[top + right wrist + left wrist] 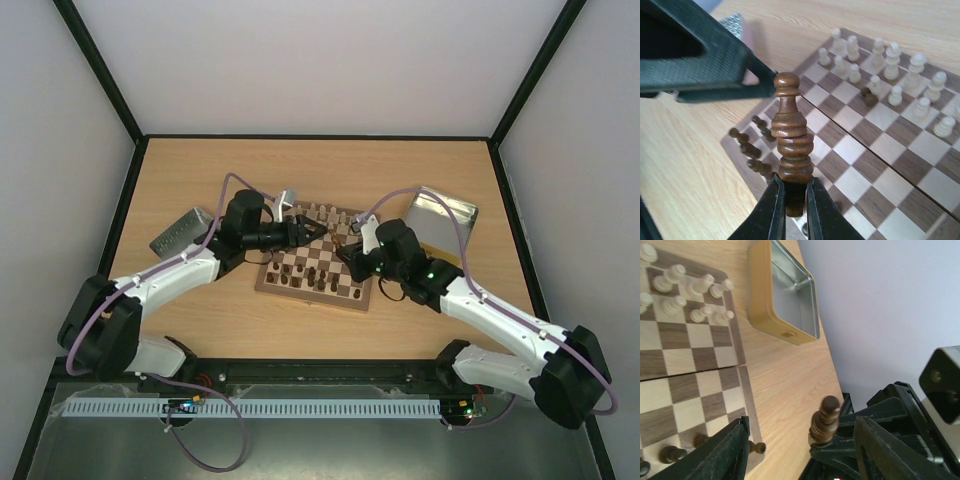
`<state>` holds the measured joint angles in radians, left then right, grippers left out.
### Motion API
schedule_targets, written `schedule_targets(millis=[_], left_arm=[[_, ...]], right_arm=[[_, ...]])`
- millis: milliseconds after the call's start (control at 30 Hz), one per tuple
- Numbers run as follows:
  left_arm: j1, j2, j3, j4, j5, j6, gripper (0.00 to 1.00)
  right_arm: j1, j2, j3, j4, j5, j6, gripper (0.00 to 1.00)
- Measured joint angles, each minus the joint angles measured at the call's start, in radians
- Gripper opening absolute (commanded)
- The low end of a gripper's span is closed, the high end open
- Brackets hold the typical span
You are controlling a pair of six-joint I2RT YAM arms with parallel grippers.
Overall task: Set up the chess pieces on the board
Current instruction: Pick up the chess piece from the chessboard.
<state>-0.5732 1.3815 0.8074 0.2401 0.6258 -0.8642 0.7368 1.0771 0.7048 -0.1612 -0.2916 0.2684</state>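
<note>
Above the near half of the board [312, 293], the right gripper [793, 184] pinches a tall dark piece [791, 145] by its foot. Its jaws are narrowed onto the base, so the ringed stem and round head stand free above them. The piece's long axis is upright in the right wrist view, roughly square to the checkered surface below.

The left gripper [801, 426] is spread wide and holds nothing. In the left wrist view the same dark piece [823, 421] shows between its two fingers. In the right wrist view one left finger [705, 60] sits just beside the head, seemingly apart from it, though contact cannot be ruled out. The piece therefore lies straight ahead of the left tool, within its gape, while the right arm is the one carrying it.

Cream pieces [890, 65] stand in two rows along the far edge, and dark pawns [747, 145] line the opposite edge. Bare squares fill the middle of the board. One dark figure [869, 96] sits among the cream pawns, out of its camp.

The coming move is probably either a straight descent onto a free square by the dark pawns or a pass into the left fingers. Either way room is tight, because the pawns stand close together and a sideways drift could knock them over. The wooden table [300, 170] looks flat and smooth. The open tin [790, 300] lies well apart from the board's side.
</note>
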Motion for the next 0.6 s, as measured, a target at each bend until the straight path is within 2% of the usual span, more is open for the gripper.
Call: schedule_targets(millis=[167, 300, 433, 500, 600], left_arm=[[0.0, 0.016, 0.0, 0.064, 0.072, -0.05, 0.62], [0.0, 0.03, 0.0, 0.124, 0.118, -0.086, 0.44], [0.0, 0.053, 0.002, 0.157, 0.151, -0.108, 0.32], [0.0, 0.061, 0.004, 0.159, 0.163, -0.11, 0.29], [0.0, 0.07, 0.008, 0.159, 0.177, -0.108, 0.17]], right_arm=[[0.0, -0.026, -0.003, 0.037, -0.047, -0.004, 0.08], [0.0, -0.026, -0.003, 0.04, -0.068, -0.005, 0.08], [0.0, -0.026, -0.003, 0.04, -0.076, -0.008, 0.08], [0.0, -0.026, -0.003, 0.04, -0.076, -0.008, 0.08], [0.0, -0.026, -0.003, 0.04, -0.076, -0.008, 0.08]])
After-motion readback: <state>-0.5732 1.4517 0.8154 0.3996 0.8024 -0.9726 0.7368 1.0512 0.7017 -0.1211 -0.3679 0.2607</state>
